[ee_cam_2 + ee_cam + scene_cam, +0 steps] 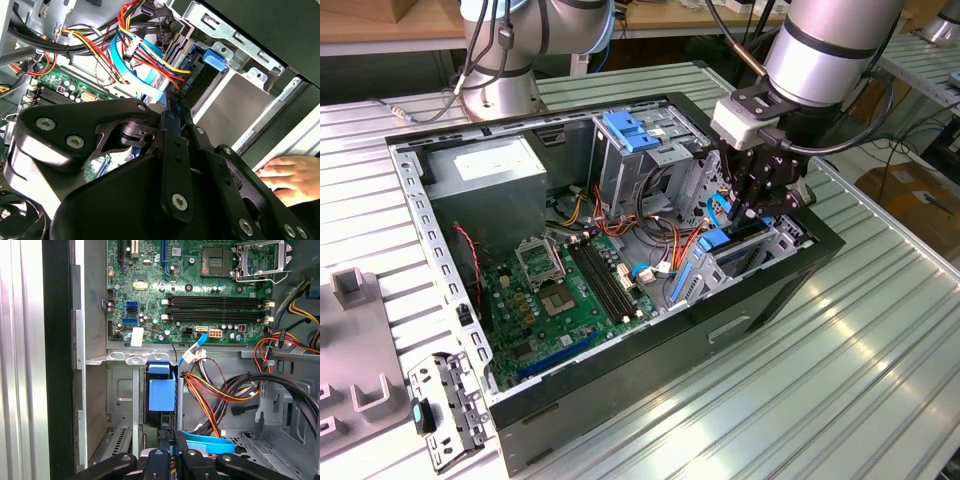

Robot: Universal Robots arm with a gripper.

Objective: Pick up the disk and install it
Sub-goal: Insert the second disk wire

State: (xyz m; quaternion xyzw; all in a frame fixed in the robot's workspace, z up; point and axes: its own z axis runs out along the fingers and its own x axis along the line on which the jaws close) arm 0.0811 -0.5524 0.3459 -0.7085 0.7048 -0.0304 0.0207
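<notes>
- Mobo [570,285] lies at 8 o'clock in the case [650,370] on my bench [840,380].
- Disk [162,392] sits edge-up in the drive bay, 3 o'clock side.
- Fingers [752,212] clenched, holding nothing, just above the disk.

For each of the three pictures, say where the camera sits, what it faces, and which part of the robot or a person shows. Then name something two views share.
Exterior view: off the arm, above the open case, looking down at the gripper by the drive bay.
Second wrist view: on the arm, past gripper toward cables; a hand rests nearby.
First wrist view: on the arm, over gripper toward the motherboard.
Shared: the motherboard appears in the exterior and first wrist views.
</notes>
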